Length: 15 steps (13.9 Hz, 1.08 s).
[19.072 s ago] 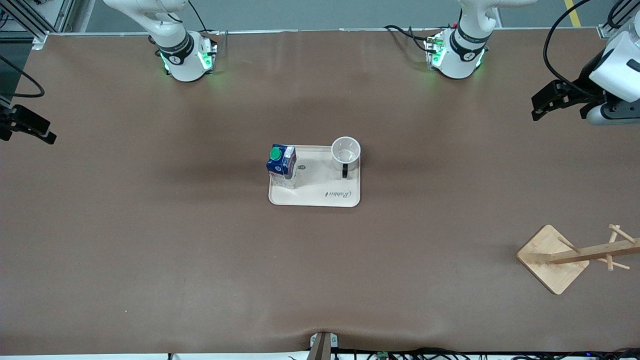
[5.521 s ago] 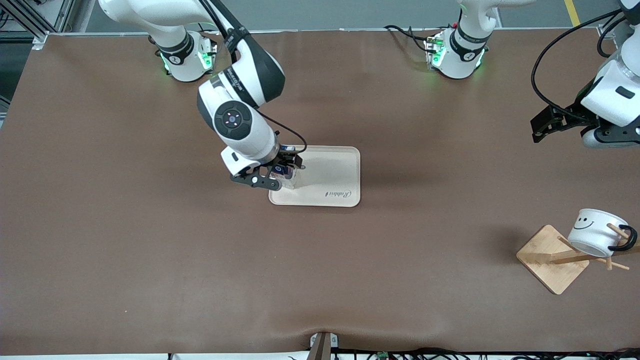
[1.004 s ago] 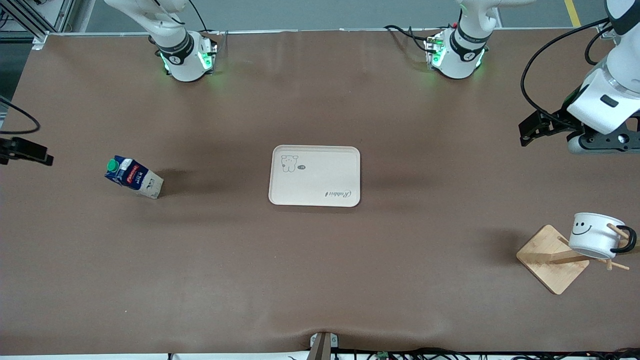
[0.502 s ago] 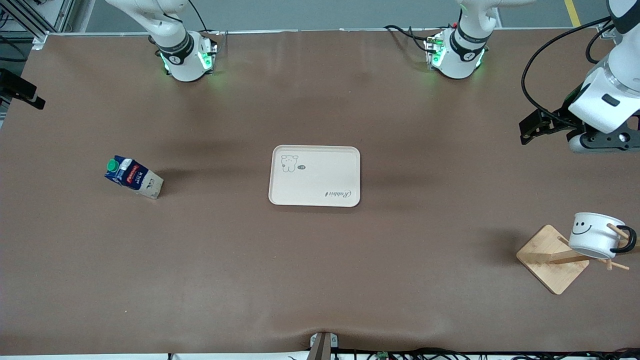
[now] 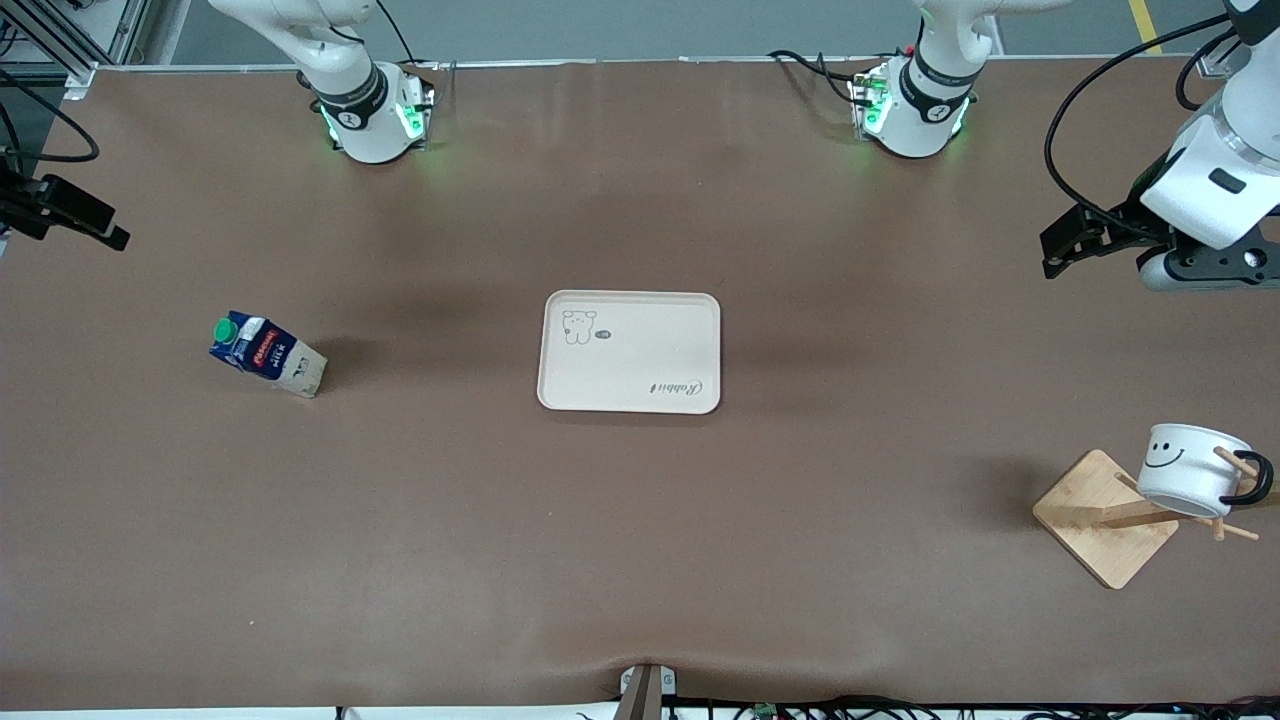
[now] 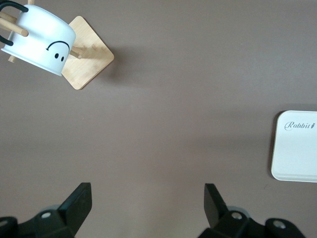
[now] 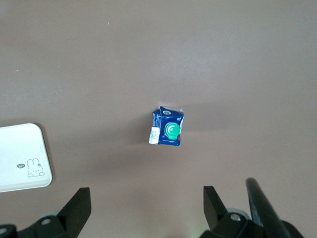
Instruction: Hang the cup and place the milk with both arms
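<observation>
Front view shows the cup (image 5: pixel 1190 470) hung on the wooden rack (image 5: pixel 1105 518), the milk carton (image 5: pixel 266 355) standing on the bench (image 5: pixel 640 550), and both the left claw (image 6: pixel 146 206) and the right claw (image 7: pixel 146 208) wide open and empty, so nothing looks left.

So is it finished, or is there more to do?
It looks finished. The cup hangs on the wooden rack; the milk stands on the table toward the right arm's end. The tray holds nothing. Both tools, left and right, are open, holding nothing.
</observation>
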Tool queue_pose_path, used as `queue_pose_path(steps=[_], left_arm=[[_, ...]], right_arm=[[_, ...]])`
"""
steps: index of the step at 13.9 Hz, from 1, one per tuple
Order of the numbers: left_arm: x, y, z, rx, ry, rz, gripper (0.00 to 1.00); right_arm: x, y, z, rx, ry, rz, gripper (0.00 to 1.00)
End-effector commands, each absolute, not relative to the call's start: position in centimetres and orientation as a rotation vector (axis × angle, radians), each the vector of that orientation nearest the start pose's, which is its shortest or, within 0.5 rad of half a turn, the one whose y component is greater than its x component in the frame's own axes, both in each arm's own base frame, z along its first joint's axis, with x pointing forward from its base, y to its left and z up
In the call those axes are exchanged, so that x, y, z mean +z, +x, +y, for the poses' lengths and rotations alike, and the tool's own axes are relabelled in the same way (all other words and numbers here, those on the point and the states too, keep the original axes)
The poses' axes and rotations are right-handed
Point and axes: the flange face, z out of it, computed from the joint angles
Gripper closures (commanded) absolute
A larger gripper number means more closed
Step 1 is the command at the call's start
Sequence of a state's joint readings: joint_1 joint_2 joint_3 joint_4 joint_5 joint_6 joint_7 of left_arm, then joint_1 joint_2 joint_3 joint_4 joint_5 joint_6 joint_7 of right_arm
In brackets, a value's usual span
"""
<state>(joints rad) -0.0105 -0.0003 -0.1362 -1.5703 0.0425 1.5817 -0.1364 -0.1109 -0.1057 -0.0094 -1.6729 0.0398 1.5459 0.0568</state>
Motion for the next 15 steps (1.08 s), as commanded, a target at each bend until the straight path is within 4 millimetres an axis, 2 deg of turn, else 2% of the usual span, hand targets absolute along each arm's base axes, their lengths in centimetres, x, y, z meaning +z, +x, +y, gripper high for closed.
queue_pose_path(steps=[1, 4, 15], left_arm=[[63.3, 54.7, -7.3, -0.024, -3.117, 0.024, 0.00], [64.1, 55.0, -7.2, -0.056, -3.116, 0.016, 0.00], [64.1, 55.1, -7.3, -0.056, -3.117, 0.021, 0.00]], right_arm=[[63.9, 52.3, -5.5, 0.013, -3.088, 0.281, 0.00], [64.4, 53.1, -5.6, -0.001, -3.090, 0.283, 0.00], [64.0, 53.4, -6.5, 0.005, -3.087, 0.307, 0.00]])
